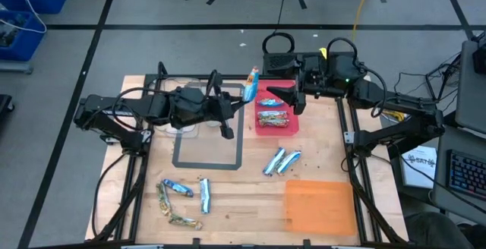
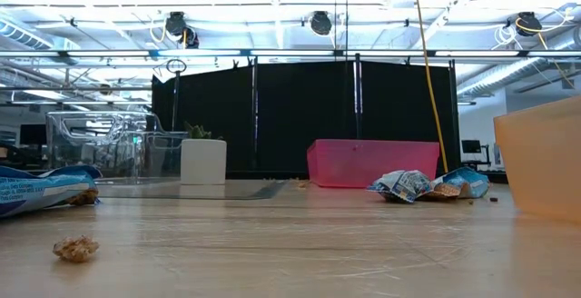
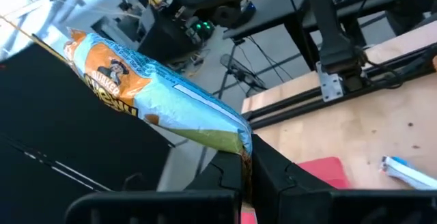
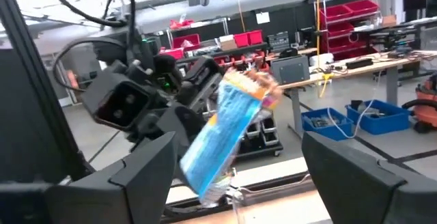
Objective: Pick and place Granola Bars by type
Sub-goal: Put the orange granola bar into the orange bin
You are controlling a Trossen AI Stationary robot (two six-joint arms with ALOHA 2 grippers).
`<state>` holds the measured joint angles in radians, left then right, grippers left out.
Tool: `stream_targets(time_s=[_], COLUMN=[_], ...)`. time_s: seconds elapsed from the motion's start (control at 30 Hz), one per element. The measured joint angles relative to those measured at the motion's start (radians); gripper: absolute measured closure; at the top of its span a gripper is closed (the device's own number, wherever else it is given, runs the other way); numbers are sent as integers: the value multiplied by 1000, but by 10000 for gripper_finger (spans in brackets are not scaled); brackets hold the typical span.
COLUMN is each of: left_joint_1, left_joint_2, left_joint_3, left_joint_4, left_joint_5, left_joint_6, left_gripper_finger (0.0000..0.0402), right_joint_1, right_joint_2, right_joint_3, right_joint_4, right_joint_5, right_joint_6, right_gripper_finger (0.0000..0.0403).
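Bright overhead lights, glare, blurred foreground

One camera hangs overhead, looking straight down on the whole desk, while another sits low at the desk's surface, facing level across it toward the black curtain; both catch the pink bin. Each wrist camera peers close past its own fingers, and both see the same blue-wrapped bar.

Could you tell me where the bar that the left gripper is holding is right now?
In the high view, the blue bar is pinched in the left gripper at the pink bin's far left corner, facing the open right gripper.
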<state>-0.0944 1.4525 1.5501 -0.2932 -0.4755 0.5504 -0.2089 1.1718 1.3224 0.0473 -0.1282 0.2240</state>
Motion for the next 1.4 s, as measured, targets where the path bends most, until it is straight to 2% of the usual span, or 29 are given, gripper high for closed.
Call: stream_targets(time_s=[0.3, 0.8, 1.0, 1.17, 1.4], left_joint_1=[2, -40, -42, -41, -39], left_joint_2=[0, 13, 21, 18, 19], left_joint_3=[0, -2, -2, -2, -2], left_joint_4=[8, 0, -15, -10, -13], left_joint_5=[2, 51, 56, 30, 22], left_joint_6=[32, 18, -9, -7, -22], left_gripper_finger=[391, 391, 392, 392, 392], right_joint_1=[73, 74, 74, 74, 74], right_joint_2=[69, 145, 148, 149, 148], right_joint_3=[0, 0, 0, 0, 0], right_joint_4=[91, 187, 189, 188, 189], right_joint_5=[25, 26, 22, 18, -60], right_joint_6=[1, 2, 1, -2, -4], right_gripper_finger=[96, 105, 162, 237, 334])
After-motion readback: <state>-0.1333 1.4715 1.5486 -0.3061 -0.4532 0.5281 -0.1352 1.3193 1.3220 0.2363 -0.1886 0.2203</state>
